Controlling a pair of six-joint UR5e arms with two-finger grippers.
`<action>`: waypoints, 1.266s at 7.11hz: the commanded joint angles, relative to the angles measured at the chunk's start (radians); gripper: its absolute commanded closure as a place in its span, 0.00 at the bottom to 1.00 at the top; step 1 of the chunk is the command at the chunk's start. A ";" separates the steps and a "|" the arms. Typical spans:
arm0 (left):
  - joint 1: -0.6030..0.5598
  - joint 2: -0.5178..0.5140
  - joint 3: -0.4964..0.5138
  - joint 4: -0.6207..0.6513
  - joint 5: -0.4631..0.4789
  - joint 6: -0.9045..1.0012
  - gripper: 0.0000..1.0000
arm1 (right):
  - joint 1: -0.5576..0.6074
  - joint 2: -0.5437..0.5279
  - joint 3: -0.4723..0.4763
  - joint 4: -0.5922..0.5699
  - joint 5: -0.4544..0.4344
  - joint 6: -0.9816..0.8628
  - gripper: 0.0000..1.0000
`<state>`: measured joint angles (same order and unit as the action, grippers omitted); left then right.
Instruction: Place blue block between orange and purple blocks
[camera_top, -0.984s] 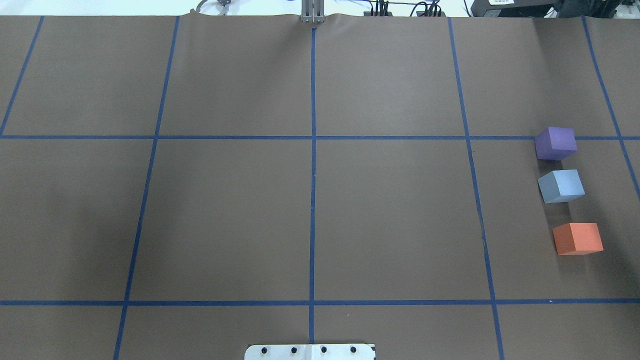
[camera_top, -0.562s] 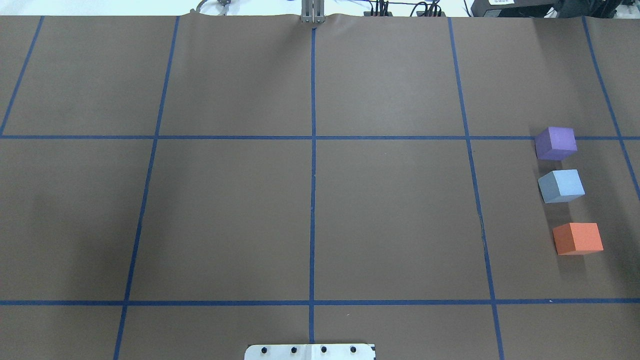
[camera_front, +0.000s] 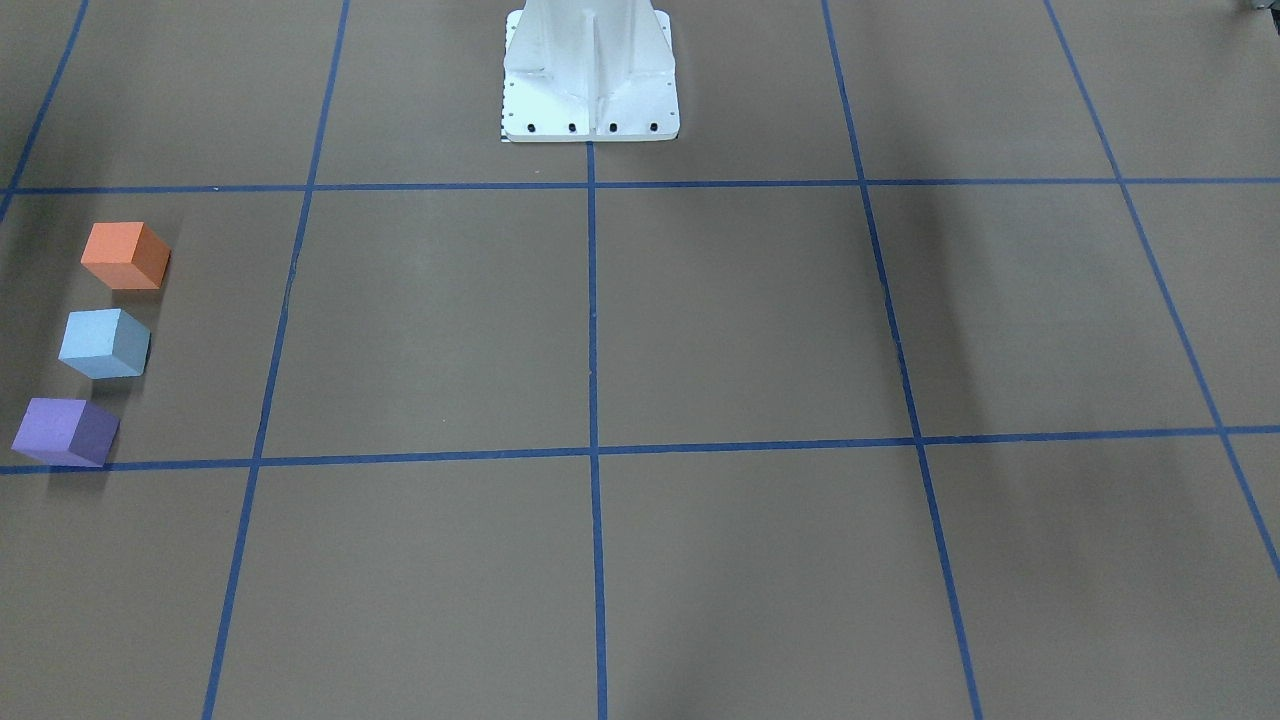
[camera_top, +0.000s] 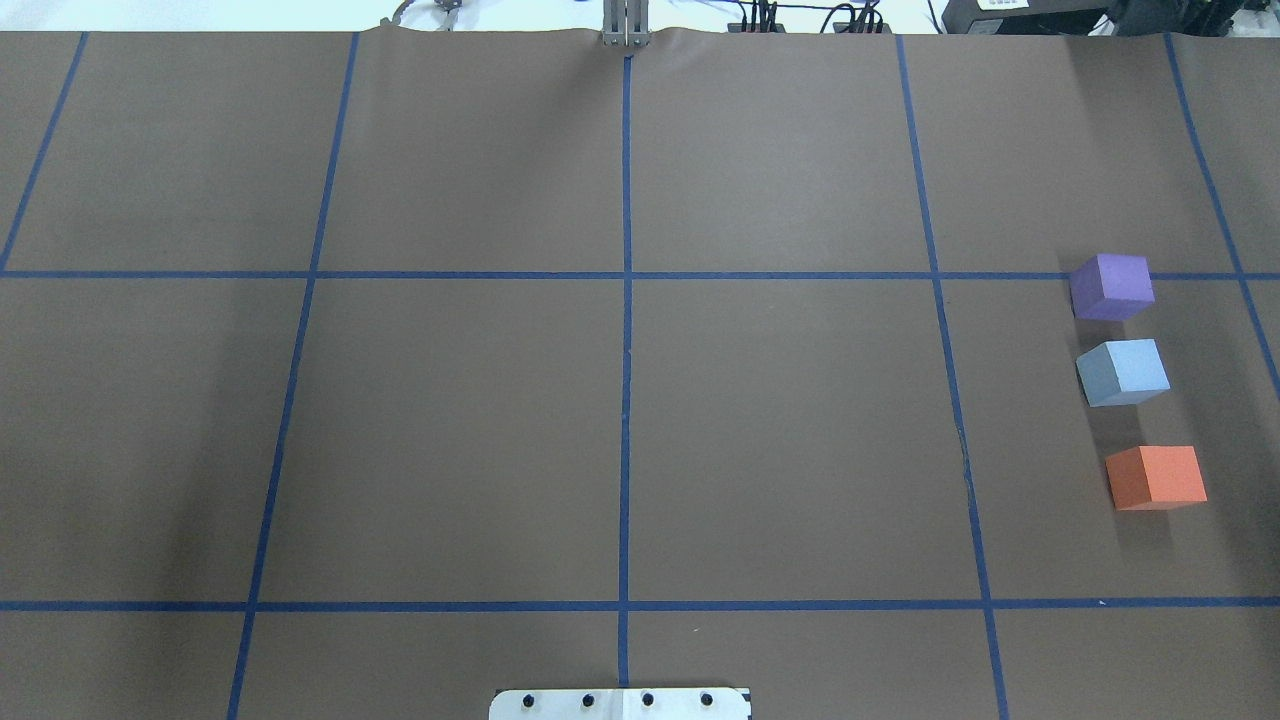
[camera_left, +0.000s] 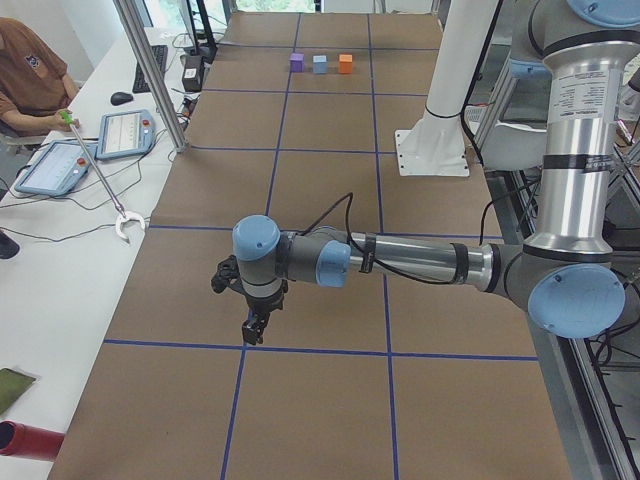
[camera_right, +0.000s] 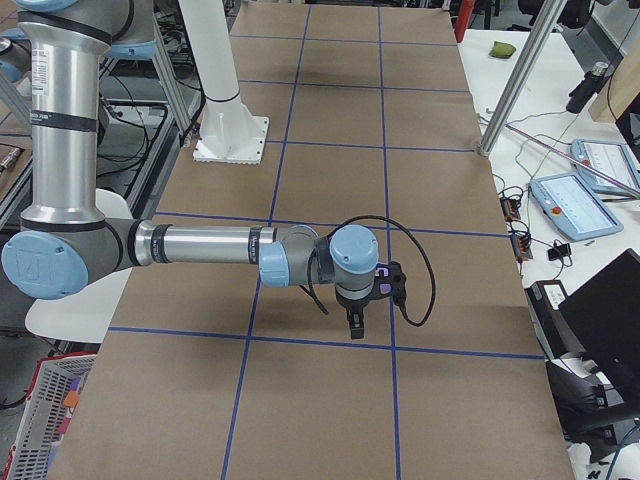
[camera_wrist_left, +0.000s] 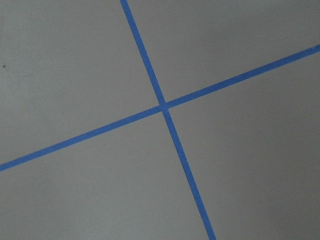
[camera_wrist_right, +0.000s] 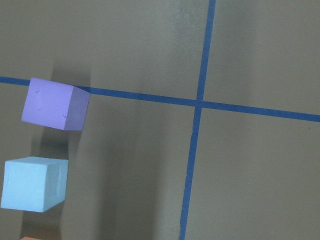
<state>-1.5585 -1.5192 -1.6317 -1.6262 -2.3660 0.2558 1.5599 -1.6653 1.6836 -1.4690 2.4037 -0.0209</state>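
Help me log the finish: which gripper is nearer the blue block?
Right. The right gripper hangs at the table end where the blue block sits; the left gripper hangs at the opposite end.

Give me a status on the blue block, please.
Left pincer, right pincer: off the blocks, state unclear. Blue block between orange block and purple block, touching neither. Nothing obstructing.

No writing is legible anywhere; the small print on the left arm (camera_left: 583, 100) is too blurred to read.

The purple block (camera_top: 1111, 286), pale blue block (camera_top: 1122, 371) and orange block (camera_top: 1156, 477) are plain. The table (camera_top: 450, 430) is brown, crossed by a grid of dark blue tape (camera_top: 626, 400). The base (camera_front: 590, 70) is white.
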 joint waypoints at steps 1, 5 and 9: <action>-0.005 0.014 0.006 -0.014 -0.001 0.000 0.00 | 0.000 0.012 -0.018 -0.008 0.000 0.007 0.00; -0.003 0.010 0.024 -0.014 0.002 -0.004 0.00 | 0.000 0.007 -0.018 -0.008 0.002 0.007 0.00; -0.003 0.005 0.026 -0.012 0.002 -0.009 0.00 | 0.000 0.004 -0.016 -0.008 0.006 0.007 0.00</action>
<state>-1.5616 -1.5123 -1.6062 -1.6385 -2.3639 0.2488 1.5601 -1.6601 1.6660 -1.4772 2.4084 -0.0134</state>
